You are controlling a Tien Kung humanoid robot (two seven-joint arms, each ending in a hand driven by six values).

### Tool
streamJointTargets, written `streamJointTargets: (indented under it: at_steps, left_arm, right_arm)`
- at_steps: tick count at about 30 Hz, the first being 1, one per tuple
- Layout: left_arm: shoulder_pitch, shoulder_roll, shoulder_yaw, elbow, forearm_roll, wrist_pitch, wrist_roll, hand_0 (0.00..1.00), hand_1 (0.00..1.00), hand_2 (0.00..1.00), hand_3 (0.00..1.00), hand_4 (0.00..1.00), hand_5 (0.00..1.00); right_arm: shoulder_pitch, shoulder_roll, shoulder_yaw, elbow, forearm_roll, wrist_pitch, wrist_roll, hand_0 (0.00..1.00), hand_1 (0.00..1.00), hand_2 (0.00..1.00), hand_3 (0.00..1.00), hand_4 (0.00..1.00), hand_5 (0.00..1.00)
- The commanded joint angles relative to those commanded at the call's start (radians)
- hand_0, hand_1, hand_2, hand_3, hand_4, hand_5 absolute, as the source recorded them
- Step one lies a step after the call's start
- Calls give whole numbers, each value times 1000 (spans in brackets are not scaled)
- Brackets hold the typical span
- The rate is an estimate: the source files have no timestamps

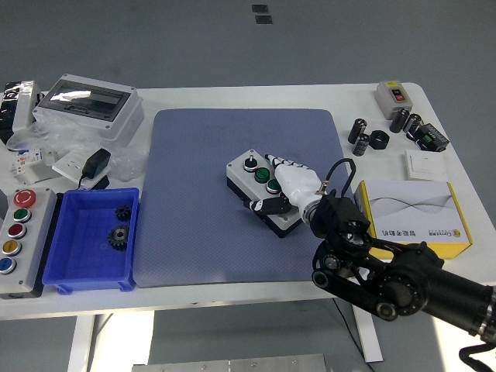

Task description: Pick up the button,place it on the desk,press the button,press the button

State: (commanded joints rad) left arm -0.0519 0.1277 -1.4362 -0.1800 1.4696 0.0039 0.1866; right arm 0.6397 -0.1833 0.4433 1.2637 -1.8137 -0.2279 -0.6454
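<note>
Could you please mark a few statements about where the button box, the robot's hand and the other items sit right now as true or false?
1. The button box lies on the blue-grey mat. True.
2. The right hand rests on top of the button box. True.
3. The blue bin is empty. False: it holds two dark gears.
4. The yellow and white carton sits at the table's left end. False: it lies on the right, beside the mat.
5. A second control box with coloured buttons sits at the left edge, next to the blue bin. True.
</note>
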Motion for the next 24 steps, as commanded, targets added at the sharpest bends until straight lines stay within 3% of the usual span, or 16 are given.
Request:
streamJointTargets:
  at_steps: [1, 6, 7, 12, 13, 18, 19, 24]
  left_arm:
    - [0, 0, 1, 0, 0, -1, -2, 632, 583, 525, 587, 653, 304]
    - [0, 0, 3, 0, 0, -3, -9, 632, 583, 525, 587, 653, 304]
    - [-1, 0, 4, 0, 0, -3, -10, 632, 584, 525, 587, 650, 293]
    - [-1, 0, 7, 0, 1, -4, -16, 632, 584, 525, 587, 650, 293]
    - [-1, 0, 7, 0, 1, -4, -16, 633, 585, 526, 590, 641, 275]
    - [0, 0, 9, 0, 1, -4, -19, 633, 585, 526, 590, 641, 275]
    - [0, 0, 9, 0, 0, -4, -19, 633, 585, 527, 589, 641, 270]
    - [1, 2, 13, 0, -3, -4, -22, 633, 585, 527, 589, 641, 270]
  right_arm:
    - [2, -1, -5, -2, -1, 2, 0, 396, 815, 998, 998, 924, 502]
    - [8, -3, -16, -7, -20, 0, 0, 396, 815, 998, 998, 924, 502]
    - [9, -4, -17, -7, -25, -1, 0, 261, 649, 933, 998, 820, 305]
    - [11, -4, -27, -9, -39, -1, 0, 261, 649, 933, 998, 820, 305]
    - [12, -4, -29, -10, -42, 0, 0, 201, 566, 873, 998, 780, 260]
    - [13, -4, -36, -18, -68, 2, 0, 201, 566, 873, 998, 780, 260]
    - [13, -4, -36, -20, -76, 3, 0, 107, 439, 707, 998, 584, 93]
    - [13, -3, -32, -25, -116, 5, 0, 107, 439, 707, 998, 584, 93]
